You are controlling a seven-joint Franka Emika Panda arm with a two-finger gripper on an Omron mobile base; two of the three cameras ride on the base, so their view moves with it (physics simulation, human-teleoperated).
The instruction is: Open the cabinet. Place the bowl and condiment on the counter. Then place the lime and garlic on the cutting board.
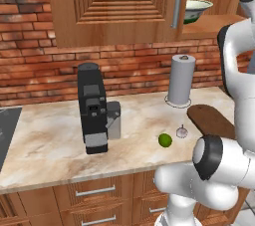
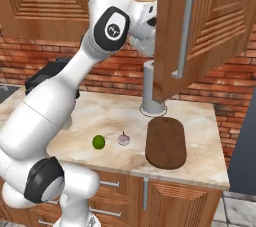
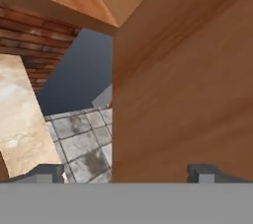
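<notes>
With the cabinet (image 2: 200, 26) door swung open, the end effector (image 3: 127, 172) hangs wide open and empty beside it. The bowl (image 1: 197, 9), likely rigid, slick and breakable, sits on the shelf at one o'clock above the tabletop (image 1: 50, 140); its rim looks the best hold.

The arm reaches up high, its end effector (image 3: 126, 172) spread wide and holding nothing.

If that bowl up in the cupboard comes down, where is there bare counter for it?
The widest bare patch of counter lies left of the coffee machine, toward the dark edge. Another runs between the machine and the paper towel roll. It gets crowded near the lime, garlic and cutting board.
</notes>
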